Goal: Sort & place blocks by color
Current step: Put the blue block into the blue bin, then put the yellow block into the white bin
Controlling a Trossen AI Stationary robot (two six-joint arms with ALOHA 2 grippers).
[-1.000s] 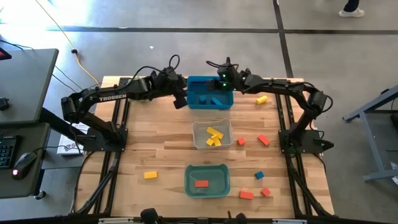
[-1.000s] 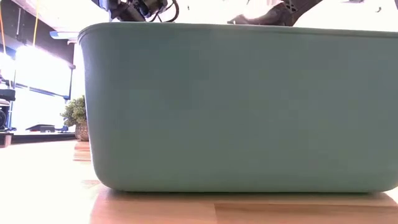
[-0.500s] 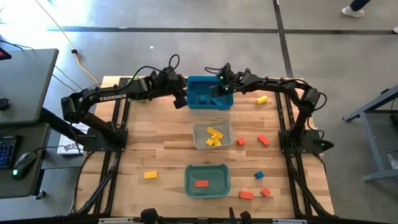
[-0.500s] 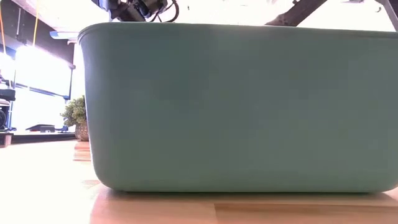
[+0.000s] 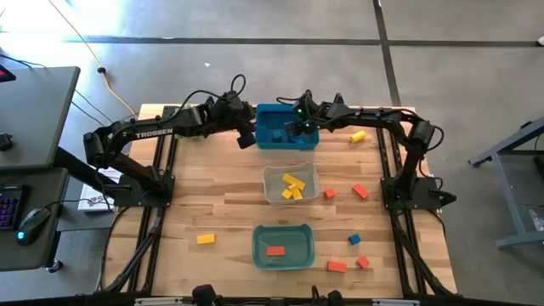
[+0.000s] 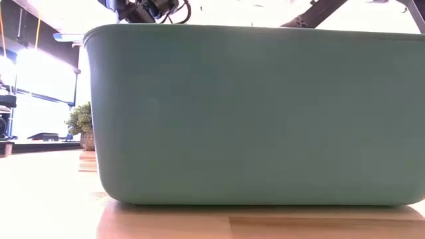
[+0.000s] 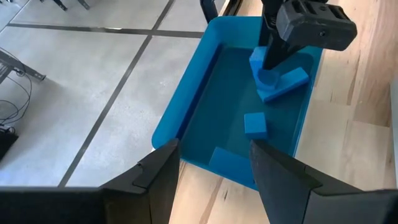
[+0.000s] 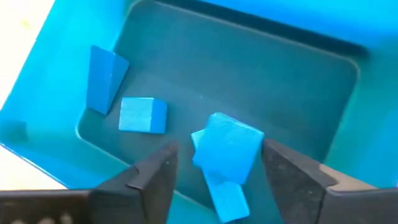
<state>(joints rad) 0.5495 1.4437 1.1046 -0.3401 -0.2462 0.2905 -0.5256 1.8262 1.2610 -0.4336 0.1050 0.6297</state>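
Observation:
The blue bin stands at the table's far middle with several blue blocks in it. My right gripper points down into the bin, open. A blue cube sits tilted between its fingers on a blue bar; it also shows in the left wrist view. My left gripper hovers open and empty just left of the bin. Loose blocks lie on the table: yellow, red, blue and others. My right gripper stands open around the blue cube, fingers pointing down from above. The cube's side lies close to one finger; I cannot tell whether they touch. The cube rests on the bar in the bin.
A clear bin with yellow blocks stands mid-table. A green bin with one red block is nearer and fills the low view. Loose blocks: yellow, red.
My right gripper has moved mostly down toward the blue bin, and now stands over the bin's inside.

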